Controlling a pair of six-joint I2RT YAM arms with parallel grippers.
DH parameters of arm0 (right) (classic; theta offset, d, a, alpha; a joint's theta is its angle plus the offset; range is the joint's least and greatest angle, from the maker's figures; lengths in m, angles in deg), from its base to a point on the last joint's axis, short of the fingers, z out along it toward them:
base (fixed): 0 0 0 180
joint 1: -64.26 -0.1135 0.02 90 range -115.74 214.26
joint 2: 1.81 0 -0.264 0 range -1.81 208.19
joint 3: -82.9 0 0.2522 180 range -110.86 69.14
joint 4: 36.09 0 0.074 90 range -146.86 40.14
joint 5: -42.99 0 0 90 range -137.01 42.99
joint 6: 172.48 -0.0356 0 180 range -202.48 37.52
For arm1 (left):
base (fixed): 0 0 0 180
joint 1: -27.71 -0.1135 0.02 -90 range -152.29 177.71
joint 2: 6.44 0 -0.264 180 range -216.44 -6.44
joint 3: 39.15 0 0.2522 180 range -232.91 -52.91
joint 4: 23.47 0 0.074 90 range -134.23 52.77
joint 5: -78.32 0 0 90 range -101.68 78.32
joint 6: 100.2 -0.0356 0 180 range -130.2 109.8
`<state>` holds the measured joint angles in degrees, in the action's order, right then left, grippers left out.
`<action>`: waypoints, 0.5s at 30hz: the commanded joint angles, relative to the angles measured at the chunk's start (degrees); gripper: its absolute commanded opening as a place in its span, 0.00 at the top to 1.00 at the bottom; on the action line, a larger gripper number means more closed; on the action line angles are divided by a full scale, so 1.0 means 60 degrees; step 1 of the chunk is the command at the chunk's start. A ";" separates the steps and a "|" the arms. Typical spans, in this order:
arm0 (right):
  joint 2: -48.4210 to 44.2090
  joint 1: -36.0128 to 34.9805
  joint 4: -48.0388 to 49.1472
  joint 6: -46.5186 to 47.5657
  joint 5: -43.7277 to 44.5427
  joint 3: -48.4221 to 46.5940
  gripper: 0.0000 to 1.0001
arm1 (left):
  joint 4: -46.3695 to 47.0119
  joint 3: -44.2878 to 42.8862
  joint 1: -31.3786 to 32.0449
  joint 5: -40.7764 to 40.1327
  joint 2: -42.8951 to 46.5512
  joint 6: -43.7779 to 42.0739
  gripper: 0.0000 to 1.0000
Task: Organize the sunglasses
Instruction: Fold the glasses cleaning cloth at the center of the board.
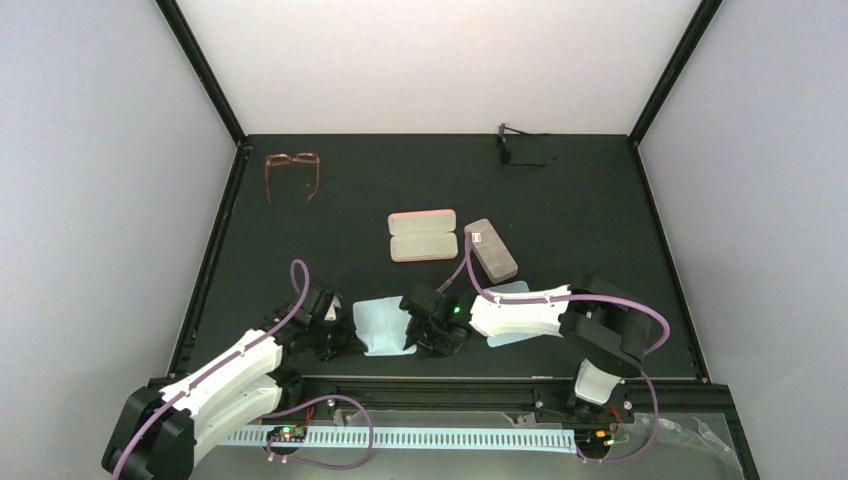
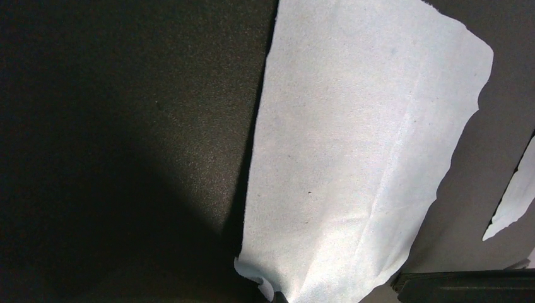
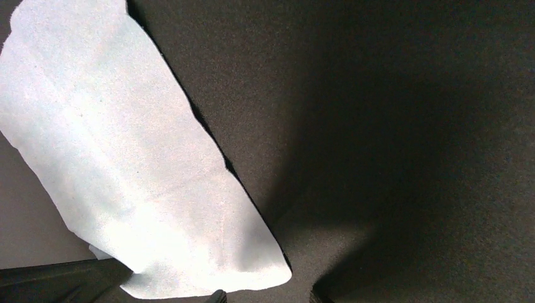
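Note:
The sunglasses lie at the back right of the mat, a small dark pair with thin black arms, far from both grippers. A pale blue cloth lies between the grippers. My left gripper is at the cloth's left edge; in the left wrist view the cloth runs down into the closed jaws, its corner curled up. My right gripper is at the cloth's right edge; in the right wrist view its fingers stand apart by the cloth's corner.
An open pink case and a shut grey case lie mid-mat. A reddish translucent pair of glasses lies at the back left. A second pale cloth lies partly under the right arm.

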<state>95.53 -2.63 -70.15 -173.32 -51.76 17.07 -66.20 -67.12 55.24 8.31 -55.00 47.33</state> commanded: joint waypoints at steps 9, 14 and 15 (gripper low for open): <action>0.0560 0.0196 0.0330 0.0060 0.0626 0.0166 0.70 | -0.1423 0.0158 0.0024 -0.0189 -0.0291 -0.0706 0.98; 0.0729 0.0267 0.0143 0.0464 0.0606 -0.0085 0.72 | -0.1454 0.0108 0.0026 -0.0236 -0.0253 -0.0737 0.99; 0.0758 0.0278 0.0169 0.0508 0.0569 -0.0081 0.73 | -0.1468 0.0093 0.0024 -0.0256 -0.0260 -0.0741 0.99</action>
<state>96.91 -1.71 -67.92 -172.52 -51.24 16.67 -67.21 -67.47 55.22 8.59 -55.61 44.80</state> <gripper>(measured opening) 0.279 0.016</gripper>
